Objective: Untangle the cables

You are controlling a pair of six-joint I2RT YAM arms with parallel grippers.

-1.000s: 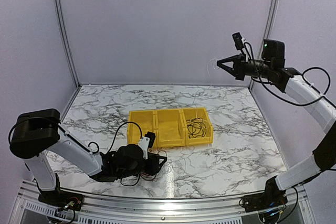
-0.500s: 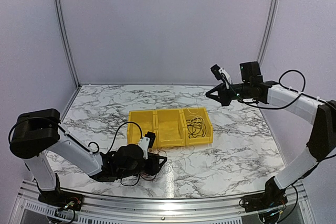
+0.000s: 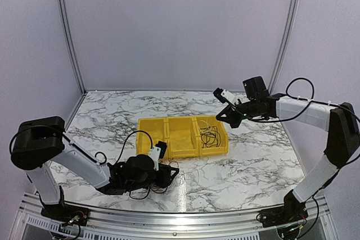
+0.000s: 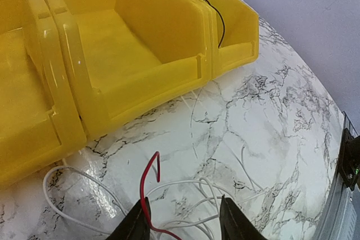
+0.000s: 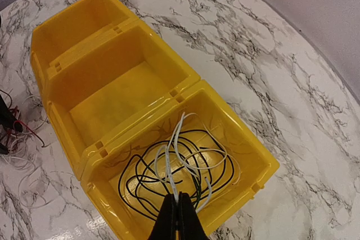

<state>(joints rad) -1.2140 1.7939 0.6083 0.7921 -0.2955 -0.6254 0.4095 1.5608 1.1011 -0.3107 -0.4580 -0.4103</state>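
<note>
A yellow three-compartment bin (image 3: pixel 181 136) sits mid-table. Its right compartment (image 5: pixel 247 139) holds looping black cables (image 5: pixel 140 181) and white cables (image 5: pixel 194 164). My right gripper (image 5: pixel 178 203) hangs over that compartment, shut on a white cable (image 5: pixel 169 167) that trails down into it; it shows in the top view (image 3: pixel 224 113) too. My left gripper (image 4: pixel 183 220) is open, low over the table in front of the bin, with a red cable (image 4: pixel 147 181) against its left finger and white cables (image 4: pixel 202 195) between its fingers. In the top view the left gripper (image 3: pixel 169 171) lies by that pile.
The left and middle bin compartments (image 5: pixel 121 96) hold nothing. Loose red and white wires (image 5: pixel 19 139) lie on the marble beside the bin. A metal rail (image 3: pixel 180 217) runs along the near table edge. Walls close in the back and sides.
My right gripper has come down and leftward from high at the back right to just above the bin's right compartment, still holding the white cable. The left arm has not moved.
</note>
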